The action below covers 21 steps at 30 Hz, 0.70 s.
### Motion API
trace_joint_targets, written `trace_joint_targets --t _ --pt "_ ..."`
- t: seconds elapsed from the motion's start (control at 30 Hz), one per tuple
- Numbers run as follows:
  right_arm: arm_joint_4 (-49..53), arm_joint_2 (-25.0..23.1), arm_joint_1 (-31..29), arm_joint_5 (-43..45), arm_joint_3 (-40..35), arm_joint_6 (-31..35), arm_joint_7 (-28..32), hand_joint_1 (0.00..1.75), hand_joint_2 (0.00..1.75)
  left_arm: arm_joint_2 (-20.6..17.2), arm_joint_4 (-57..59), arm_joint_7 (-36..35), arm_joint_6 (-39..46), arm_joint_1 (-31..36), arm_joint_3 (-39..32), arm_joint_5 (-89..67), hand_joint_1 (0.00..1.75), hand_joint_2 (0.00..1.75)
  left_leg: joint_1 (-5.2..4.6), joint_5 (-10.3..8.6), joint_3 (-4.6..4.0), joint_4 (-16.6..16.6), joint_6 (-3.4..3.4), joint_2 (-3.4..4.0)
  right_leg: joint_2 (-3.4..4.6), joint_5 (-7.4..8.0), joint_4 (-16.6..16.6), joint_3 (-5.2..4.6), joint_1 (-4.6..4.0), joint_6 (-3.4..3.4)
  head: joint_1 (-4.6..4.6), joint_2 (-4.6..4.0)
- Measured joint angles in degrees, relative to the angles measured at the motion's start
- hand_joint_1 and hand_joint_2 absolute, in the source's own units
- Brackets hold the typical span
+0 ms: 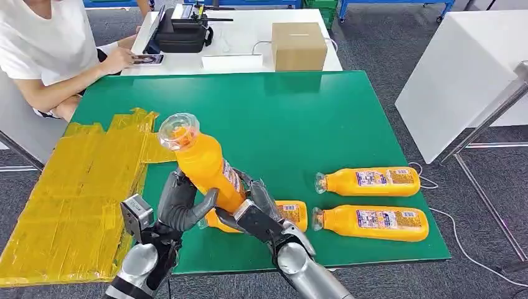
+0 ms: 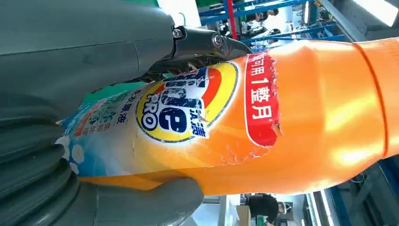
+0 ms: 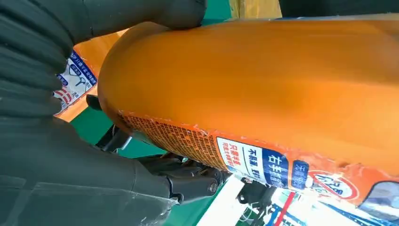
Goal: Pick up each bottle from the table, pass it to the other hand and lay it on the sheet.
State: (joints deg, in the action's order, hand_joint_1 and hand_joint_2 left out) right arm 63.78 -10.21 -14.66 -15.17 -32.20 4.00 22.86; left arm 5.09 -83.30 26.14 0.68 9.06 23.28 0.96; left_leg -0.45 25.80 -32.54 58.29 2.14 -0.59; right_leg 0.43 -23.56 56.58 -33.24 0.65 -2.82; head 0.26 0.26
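Head cam: I look down over the green table (image 1: 299, 112) | wrist cams: pressed close against the raised bottle (image 1: 205, 165) | shared: bottle.

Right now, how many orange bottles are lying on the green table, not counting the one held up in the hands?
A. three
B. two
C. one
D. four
A: two bottles lie side by side on the right, and a third lies partly hidden behind the right hand, below the held bottle.
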Motion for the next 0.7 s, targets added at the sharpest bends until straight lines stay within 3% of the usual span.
trace_joint_targets --t 0.23,0.3,0.57,0.6,0.7 --pt "0.57 0.26 0.15 0.0 0.0 0.22 0.0 1.71 1.75 0.0 0.44 0.0 -0.13 0.33 -0.02 0.72 1.75 1.75 0.0 0.0 0.0 0.0 0.0 0.0 0.0 0.0 0.0 0.0 0.0 0.0 0.0 0.0" --pt "0.66 0.26 0.28 0.02 0.02 0.44 0.0 0.0 1.75 0.0 0.57 0.0 -0.2 0.39 -0.02 0.85 1.75 1.75 0.0 0.0 0.0 0.0 0.0 0.0 0.0 0.0 0.0 0.0 0.0 0.0 0.0 0.0" --pt "5.51 1.14 3.18 0.11 0.15 5.18 1.47 0.0 1.75 -0.15 0.52 0.81 6.09 1.85 -1.88 -2.37 1.75 1.75 0.0 0.0 -0.01 0.0 0.0 -0.01 -0.01 0.0 0.0 0.0 0.0 0.0 0.02 0.0" --pt "7.22 1.49 3.61 0.09 0.44 5.84 1.57 0.0 0.0 -0.42 0.3 0.81 8.1 2.05 -2.58 -4.03 1.75 1.75 0.0 0.0 -0.01 0.0 0.0 0.01 0.0 0.0 0.0 0.0 0.0 0.0 0.02 0.0" --pt "13.63 2.77 5.23 -0.28 1.98 6.88 1.66 0.0 0.0 -1.66 -0.52 1.16 16.26 2.41 -5.33 -12.82 1.75 1.75 0.01 -0.01 -0.01 0.0 -0.02 0.01 0.0 0.0 0.0 -0.02 -0.01 0.0 -0.02 0.0"
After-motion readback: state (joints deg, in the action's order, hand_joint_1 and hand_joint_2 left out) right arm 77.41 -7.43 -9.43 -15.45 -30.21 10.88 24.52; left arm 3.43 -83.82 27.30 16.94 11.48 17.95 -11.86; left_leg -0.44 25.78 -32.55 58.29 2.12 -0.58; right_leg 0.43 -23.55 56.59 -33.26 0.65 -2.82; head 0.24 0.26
